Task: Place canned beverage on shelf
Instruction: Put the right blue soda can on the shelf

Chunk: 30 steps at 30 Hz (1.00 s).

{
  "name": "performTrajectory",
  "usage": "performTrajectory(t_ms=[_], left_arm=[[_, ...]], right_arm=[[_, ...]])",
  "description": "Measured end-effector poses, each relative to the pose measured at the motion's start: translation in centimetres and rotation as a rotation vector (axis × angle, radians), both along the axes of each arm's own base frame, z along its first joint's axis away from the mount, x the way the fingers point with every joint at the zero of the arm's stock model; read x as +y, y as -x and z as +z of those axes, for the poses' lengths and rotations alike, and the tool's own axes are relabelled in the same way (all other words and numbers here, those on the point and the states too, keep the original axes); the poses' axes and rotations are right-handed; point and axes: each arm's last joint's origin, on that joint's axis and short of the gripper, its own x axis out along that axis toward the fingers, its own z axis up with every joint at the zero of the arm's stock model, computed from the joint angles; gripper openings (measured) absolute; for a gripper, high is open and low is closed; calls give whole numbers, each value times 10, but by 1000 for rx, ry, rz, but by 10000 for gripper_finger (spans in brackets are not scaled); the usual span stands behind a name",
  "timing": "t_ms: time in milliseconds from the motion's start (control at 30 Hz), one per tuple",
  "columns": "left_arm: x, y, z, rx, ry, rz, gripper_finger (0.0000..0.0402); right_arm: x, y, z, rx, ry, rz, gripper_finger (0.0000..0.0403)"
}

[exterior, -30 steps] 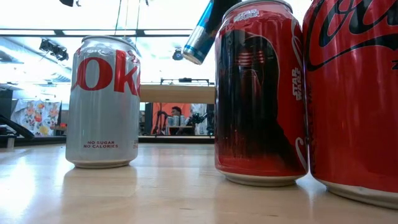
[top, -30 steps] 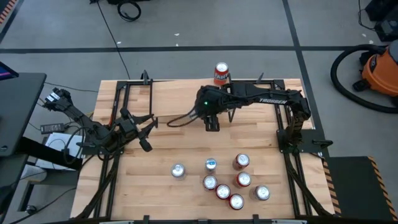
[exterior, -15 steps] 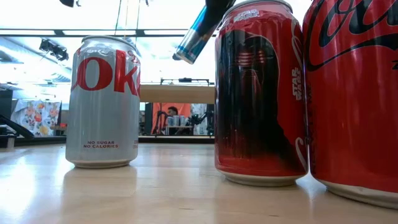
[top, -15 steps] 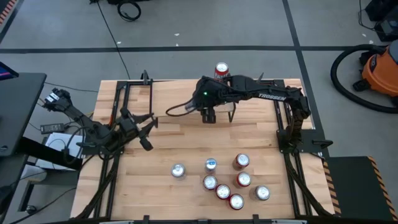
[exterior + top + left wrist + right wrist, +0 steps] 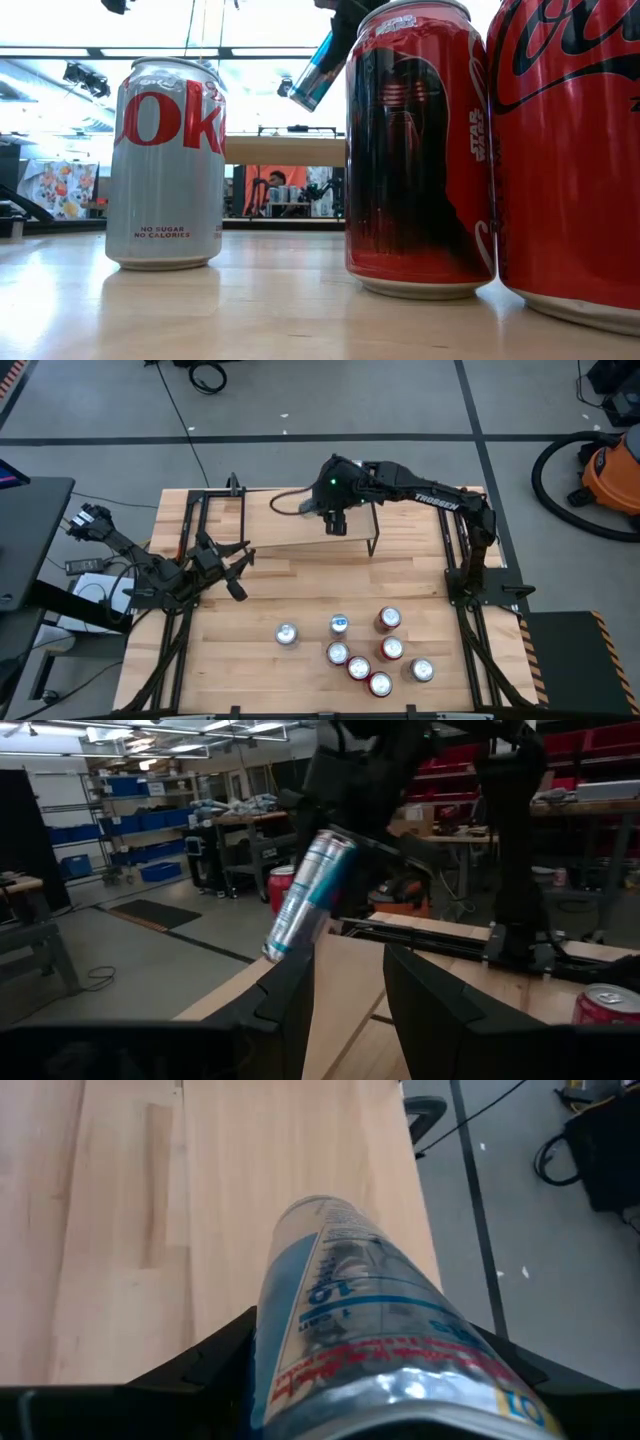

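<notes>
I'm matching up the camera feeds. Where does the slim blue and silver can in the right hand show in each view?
High view: hidden under the right hand, above the shelf.
Low view: slim can top centre, tilted.
Left wrist view: centre-left, tilted.
Right wrist view: fills the foreground.
Shared landmark: the shelf.

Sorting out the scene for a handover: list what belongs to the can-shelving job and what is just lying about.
Job:
slim blue-and-silver can, held tilted in the right gripper
shelf beneath it
cans grouped on the table

Lying about:
left gripper, idle at the table's left
orange vacuum on the floor
</notes>
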Motion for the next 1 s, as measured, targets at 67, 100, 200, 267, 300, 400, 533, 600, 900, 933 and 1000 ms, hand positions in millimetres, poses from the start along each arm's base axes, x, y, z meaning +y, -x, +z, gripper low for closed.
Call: performTrajectory(t_ms=[67, 100, 200, 267, 300, 400, 533, 600, 900, 933, 1000], left_arm=[[0, 0, 0, 5, -3, 0, 133], [0, 0, -1, 6, -4, 0, 133], [0, 0, -1, 12, -13, 3, 133], [2, -1, -1, 18, -22, 12, 133], [3, -1, -1, 19, -22, 18, 133], [6, -3, -1, 24, -26, 41, 133], [10, -5, -3, 44, -36, 68, 133], [12, -6, -4, 49, -42, 60, 133], [19, -31, -6, 90, -53, 57, 133], [21, -36, -4, 109, -75, 66, 135], [25, -46, 2, 159, -123, 85, 145]], right_arm=[[-8, 1, 1, -13, 0, 11, 257], [-11, 1, 2, -31, 1, 14, 257], [-21, 0, 6, -82, 20, 23, 257], [-26, 0, 7, -99, 35, 30, 257], [-28, 0, 8, -108, 42, 32, 257], [-32, 0, 9, -117, 61, 46, 257], [-37, 1, 10, -129, 66, 59, 257], [-39, 2, 10, -130, 57, 63, 257], [-33, 8, 3, -21, 25, 75, 257], [-33, 9, 2, -11, 23, 76, 257], [-31, 10, 1, 8, 22, 81, 257]])
